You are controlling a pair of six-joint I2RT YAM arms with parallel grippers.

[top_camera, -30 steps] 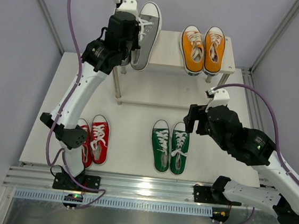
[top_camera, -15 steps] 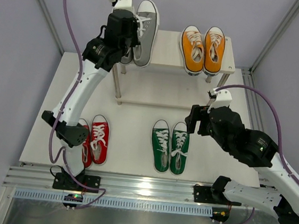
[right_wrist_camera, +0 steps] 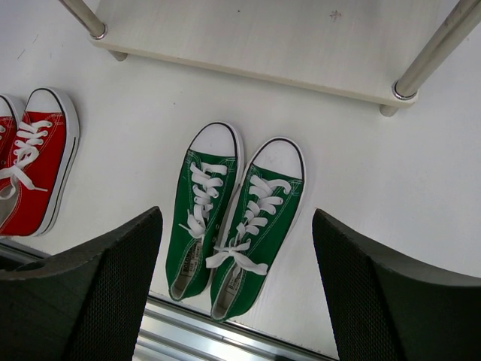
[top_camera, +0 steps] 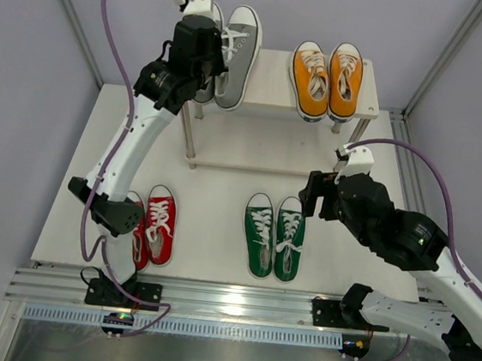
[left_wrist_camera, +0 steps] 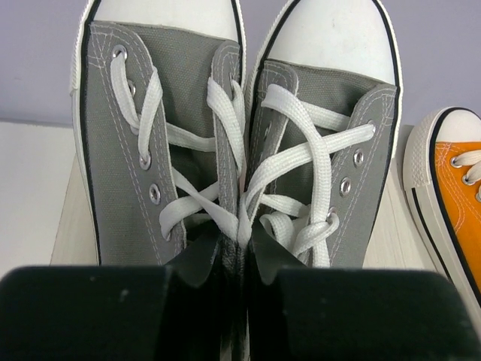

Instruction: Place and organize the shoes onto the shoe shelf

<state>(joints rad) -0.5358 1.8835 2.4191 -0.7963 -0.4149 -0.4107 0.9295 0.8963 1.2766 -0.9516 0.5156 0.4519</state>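
Observation:
The grey shoes [top_camera: 235, 52] [left_wrist_camera: 316, 150] sit side by side over the left end of the shoe shelf's top board [top_camera: 273, 85], toes reaching past its back edge. My left gripper [top_camera: 209, 61] [left_wrist_camera: 242, 248] is shut on their two inner walls, pinched together near the heels. The orange shoes [top_camera: 325, 77] [left_wrist_camera: 458, 188] stand on the right end of that board. The green shoes [top_camera: 274, 236] [right_wrist_camera: 233, 218] and the red shoes [top_camera: 154, 223] [right_wrist_camera: 37, 173] lie on the table in front. My right gripper [top_camera: 313, 192] [right_wrist_camera: 237, 216] hangs open above the green pair, holding nothing.
The shelf's lower board [top_camera: 253, 147] [right_wrist_camera: 263, 37] is bare between its metal legs [right_wrist_camera: 428, 60]. A metal rail [top_camera: 228, 304] runs along the table's near edge. Grey walls close in the sides and back.
My left gripper has hardly moved the grey pair over the top board. The right arm has barely shifted.

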